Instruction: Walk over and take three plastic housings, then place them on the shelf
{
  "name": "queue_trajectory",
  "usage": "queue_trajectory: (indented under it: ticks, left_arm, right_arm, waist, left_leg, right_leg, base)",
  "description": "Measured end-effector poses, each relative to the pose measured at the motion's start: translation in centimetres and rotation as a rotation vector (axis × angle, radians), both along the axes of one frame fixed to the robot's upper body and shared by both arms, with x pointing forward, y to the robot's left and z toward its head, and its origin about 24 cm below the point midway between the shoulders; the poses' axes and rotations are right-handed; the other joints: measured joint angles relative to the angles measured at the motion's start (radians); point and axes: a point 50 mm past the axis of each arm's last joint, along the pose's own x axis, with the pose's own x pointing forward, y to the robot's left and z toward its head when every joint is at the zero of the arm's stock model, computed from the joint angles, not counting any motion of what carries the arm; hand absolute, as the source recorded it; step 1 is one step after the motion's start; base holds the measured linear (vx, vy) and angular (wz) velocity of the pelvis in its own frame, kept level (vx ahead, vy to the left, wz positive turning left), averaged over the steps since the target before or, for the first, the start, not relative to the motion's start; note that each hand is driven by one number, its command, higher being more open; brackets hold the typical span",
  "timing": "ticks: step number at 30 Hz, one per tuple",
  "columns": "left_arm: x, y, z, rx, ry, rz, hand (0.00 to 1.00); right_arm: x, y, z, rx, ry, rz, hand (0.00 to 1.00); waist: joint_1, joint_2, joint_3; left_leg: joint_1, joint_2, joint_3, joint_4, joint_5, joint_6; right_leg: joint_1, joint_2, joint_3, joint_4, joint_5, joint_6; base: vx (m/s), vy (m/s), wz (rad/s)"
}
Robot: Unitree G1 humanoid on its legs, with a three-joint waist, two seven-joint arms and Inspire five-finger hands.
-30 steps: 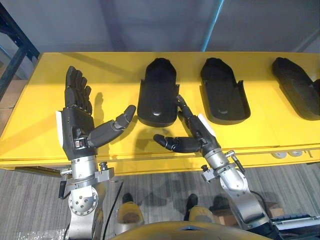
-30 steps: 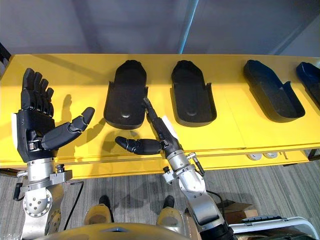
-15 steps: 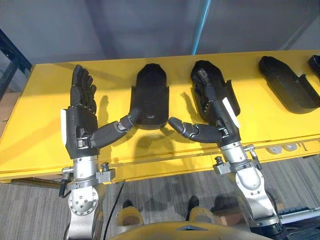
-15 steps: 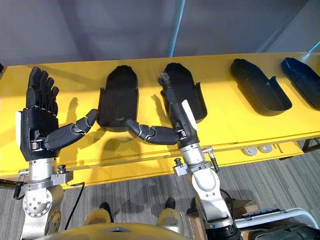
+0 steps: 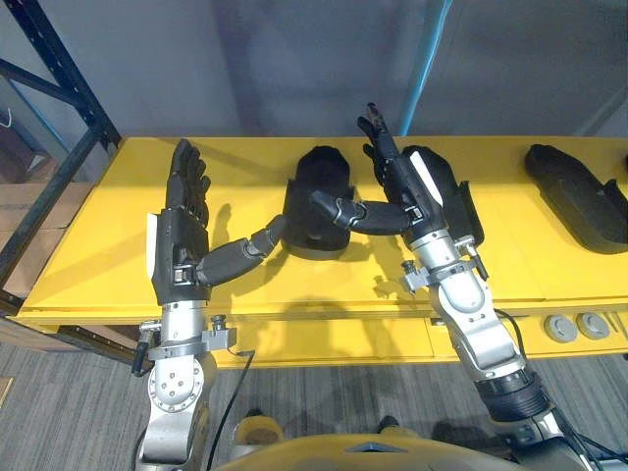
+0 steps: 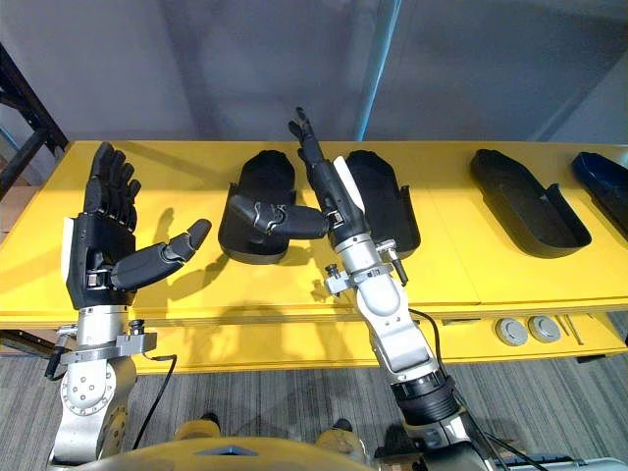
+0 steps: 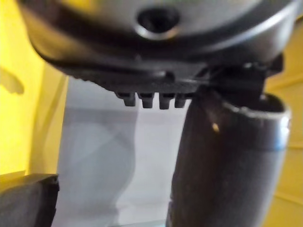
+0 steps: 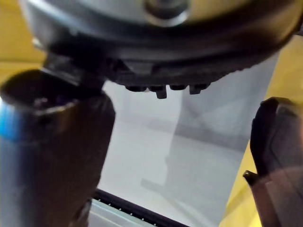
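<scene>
Across the yellow table, black moulded plastic housings lie in a row. Judged light, stiff, slick; grasp across side walls. Left hand, right hand: fingers spread, empty.

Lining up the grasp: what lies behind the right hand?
A housing on the table, its left edge covered by the right hand; the thumb overlaps a second housing.

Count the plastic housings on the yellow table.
4 housings: one left of the right hand, one behind it, one farther right, one cut by the right edge; more may lie beyond.
</scene>
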Motion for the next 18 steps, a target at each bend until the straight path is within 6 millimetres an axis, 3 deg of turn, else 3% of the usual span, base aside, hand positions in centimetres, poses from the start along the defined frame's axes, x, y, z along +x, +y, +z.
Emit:
queue_trajectory:
  ticks: [11,18]
  left_arm:
    - [0.1,0.2,-1.1,-0.002,0.051,0.009,1.0]
    - [0.1,0.3,-1.8,-0.009,0.081,0.024,1.0]
  right_arm:
    - [3.3,-1.5,-1.7,-0.083,0.141,-0.173,1.0]
    - [4.5,-1.8,-2.5,-0.143,0.201,-0.185,1.0]
  waist:
    - [0.004,0.005,-0.003]
    - [0.005,0.01,-0.006]
  left_leg:
    - [0.002,-0.003,-0.02,-0.016,0.021,0.001]
    - [0.002,-0.003,-0.025,-0.012,0.025,0.002]
  right_leg:
    - [0.009,0.001,-0.016,0.0,0.003,-0.001]
    - [0.014,0.0,-0.023,0.0,0.006,-0.002]
  base:
    - [-0.01,-0.003,0.04]
    - [-0.01,-0.001,0.01]
